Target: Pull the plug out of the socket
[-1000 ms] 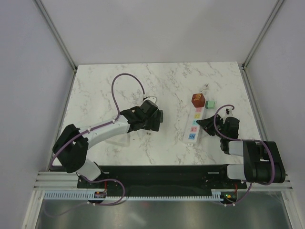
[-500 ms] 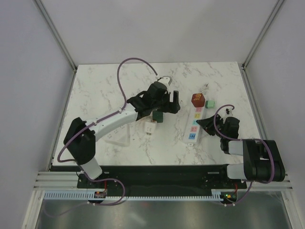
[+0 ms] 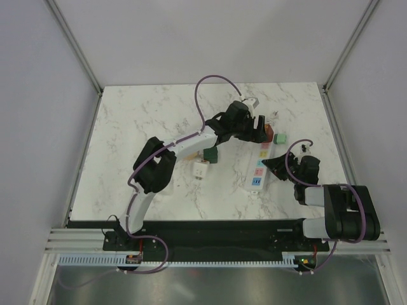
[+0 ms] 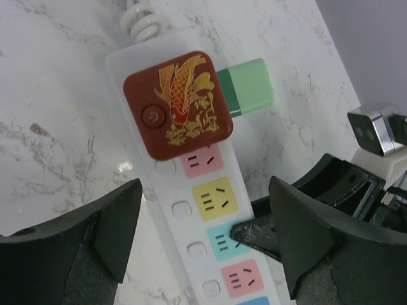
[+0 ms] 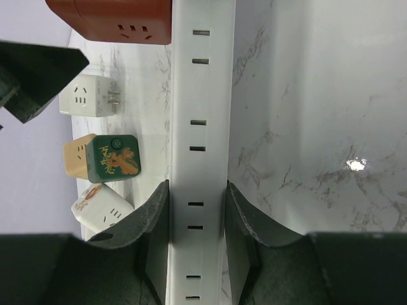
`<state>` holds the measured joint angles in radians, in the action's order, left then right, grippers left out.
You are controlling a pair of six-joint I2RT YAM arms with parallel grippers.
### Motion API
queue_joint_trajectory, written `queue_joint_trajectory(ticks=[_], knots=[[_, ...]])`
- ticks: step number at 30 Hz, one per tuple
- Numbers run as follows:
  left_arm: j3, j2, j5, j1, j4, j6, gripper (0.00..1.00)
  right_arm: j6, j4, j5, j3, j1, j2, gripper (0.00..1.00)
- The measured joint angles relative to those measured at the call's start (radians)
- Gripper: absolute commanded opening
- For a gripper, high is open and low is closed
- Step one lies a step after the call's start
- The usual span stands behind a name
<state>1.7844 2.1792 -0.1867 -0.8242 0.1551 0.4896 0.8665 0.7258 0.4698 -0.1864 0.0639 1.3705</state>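
Note:
The socket (image 3: 257,170) is a long white power strip with pastel outlets, also seen in the left wrist view (image 4: 216,203). A red cube plug with a gold fish (image 4: 178,105) sits in its far end; it is partly hidden under my left gripper from above (image 3: 268,135). A light green plug (image 4: 249,88) lies on the table beside the strip. My left gripper (image 4: 210,254) is open above the strip, just short of the red plug, jaws wide on either side. My right gripper (image 5: 197,190) is shut on the strip's near part (image 5: 198,114).
A white cube plug (image 3: 200,169) and a dark green cube plug (image 3: 211,154) lie mid-table, left of the strip. The right wrist view shows them (image 5: 89,95), (image 5: 111,157) and another white cube (image 5: 102,206). The strip's coiled cord (image 4: 145,22) leaves its far end.
My left arm has swung from the cube plugs at mid-table out to the far right, over the red plug. The right arm has not moved.

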Motion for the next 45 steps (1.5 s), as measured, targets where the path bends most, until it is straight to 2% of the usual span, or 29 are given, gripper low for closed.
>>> queue_joint_trajectory(ticks=[17, 19, 23, 25, 26, 28, 29, 30, 32, 33, 35, 39, 45], knots=[[0.311, 0.26, -0.009, 0.002, 0.023, 0.038, 0.86, 0.005, 0.007, 0.002, 0.003, 0.004, 0.003, 0.0], [0.328, 0.28, -0.009, 0.002, 0.034, 0.042, 0.82, 0.005, 0.007, 0.002, 0.003, 0.004, 0.003, 0.0], [0.345, 0.303, -0.025, 0.002, 0.045, 0.051, 0.67, 0.005, 0.008, 0.002, 0.003, 0.004, 0.003, 0.0], [0.362, 0.314, -0.034, 0.001, 0.049, 0.055, 0.44, 0.005, 0.008, 0.0, 0.003, 0.004, 0.003, 0.0], [0.368, 0.316, -0.037, 0.0, 0.05, 0.059, 0.25, 0.006, 0.007, -0.001, 0.003, 0.005, 0.003, 0.01], [0.371, 0.32, -0.045, 0.0, 0.052, 0.059, 0.12, 0.005, 0.003, -0.003, 0.003, 0.005, 0.0, 0.14], [0.373, 0.32, -0.049, 0.0, 0.051, 0.059, 0.09, 0.005, -0.002, -0.005, 0.003, 0.005, -0.004, 0.17], [0.373, 0.321, -0.051, 0.0, 0.052, 0.059, 0.02, 0.005, -0.008, -0.008, 0.003, 0.005, -0.01, 0.18], [0.373, 0.321, -0.055, 0.0, 0.052, 0.059, 0.02, 0.003, -0.021, -0.015, 0.003, 0.005, -0.021, 0.3], [0.373, 0.321, -0.059, 0.0, 0.052, 0.059, 0.02, 0.003, -0.027, -0.019, 0.003, 0.005, -0.026, 0.39], [0.372, 0.321, -0.063, 0.0, 0.051, 0.059, 0.02, 0.002, -0.033, -0.024, 0.003, 0.005, -0.032, 0.46], [0.36, 0.318, -0.09, -0.001, 0.043, 0.058, 0.02, -0.018, -0.03, -0.047, 0.005, 0.004, -0.028, 0.66], [0.341, 0.307, -0.124, -0.016, 0.044, 0.058, 0.02, 0.019, -0.01, -0.045, 0.002, 0.042, 0.02, 0.75]])
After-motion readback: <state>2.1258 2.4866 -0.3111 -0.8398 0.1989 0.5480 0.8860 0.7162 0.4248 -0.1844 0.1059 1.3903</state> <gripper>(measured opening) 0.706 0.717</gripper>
